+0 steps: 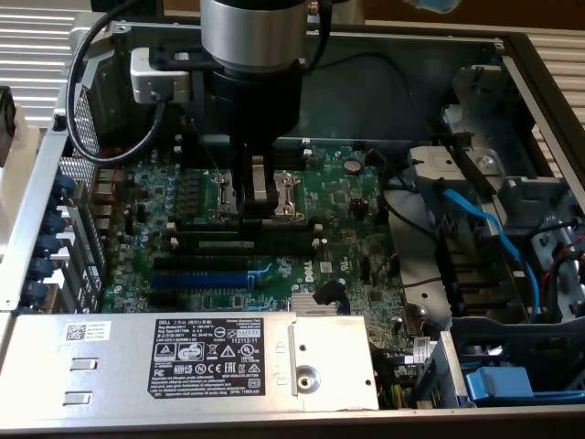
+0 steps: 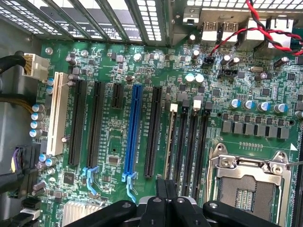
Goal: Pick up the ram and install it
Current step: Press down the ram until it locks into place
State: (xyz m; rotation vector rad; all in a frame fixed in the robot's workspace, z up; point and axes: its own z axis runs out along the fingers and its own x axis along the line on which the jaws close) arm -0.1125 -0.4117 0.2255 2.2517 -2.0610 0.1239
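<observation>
- Closest to the wrist camera, the gripper (image 2: 165, 201) has its black fingers pressed together, and I can see nothing pinched between them.
- In the exterior view the gripper (image 1: 259, 208) hangs low over the motherboard (image 1: 356, 197), at the edge of the CPU socket (image 1: 274, 192) and just above the memory slots.
- Just beside the fingertips, the ram (image 2: 168, 142) stands on edge in line with the slots. It sits between a long black expansion slot (image 2: 154, 130) and the empty black slots (image 2: 193, 142).
- From outside, the ram (image 1: 225, 245) shows its white label strip, and it looks to be in a slot rather than loose. Whether it is fully latched I cannot tell.
- Handling, as a judgement: the stick is light, thin and stiff, with smooth faces that could slip in a pinch.
- It looks fragile along the contact edge and at the chips, and pressing on one end only could tilt it in the slot.
- Best hold, I judge, is across the two flat faces near mid-length, high on the top edge and clear of the contacts.
</observation>
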